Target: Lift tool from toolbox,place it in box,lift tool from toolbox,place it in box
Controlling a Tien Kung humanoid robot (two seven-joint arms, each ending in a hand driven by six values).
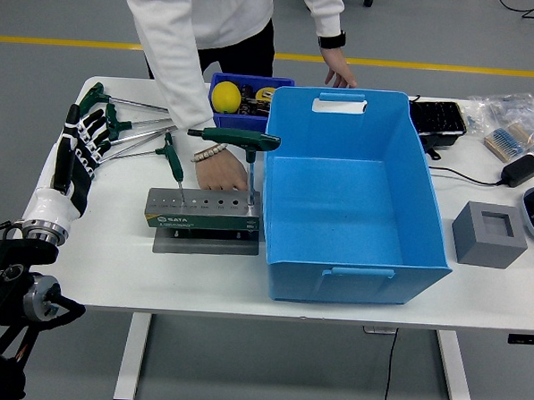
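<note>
A grey and green tool stand [204,211] sits on the table left of the big blue box [352,195]. Two green T-handle wrenches stand in it: a small one [172,157] at its left end and a large one [237,138] at its right end. Several more T-handle wrenches [128,121] lie on the table behind. My left hand [77,150] is open, fingers spread, at the table's left edge, holding nothing. A person leans over the table; one hand [222,169] is down behind the stand beside the large wrench, the other [339,76] rests at the box's far rim.
A small blue bin [219,115] with a yellow ball [226,97] stands behind the stand. A grey foam block [488,234], a black adapter [519,169], a black tray [437,117] and plastic bags [509,119] lie right of the box.
</note>
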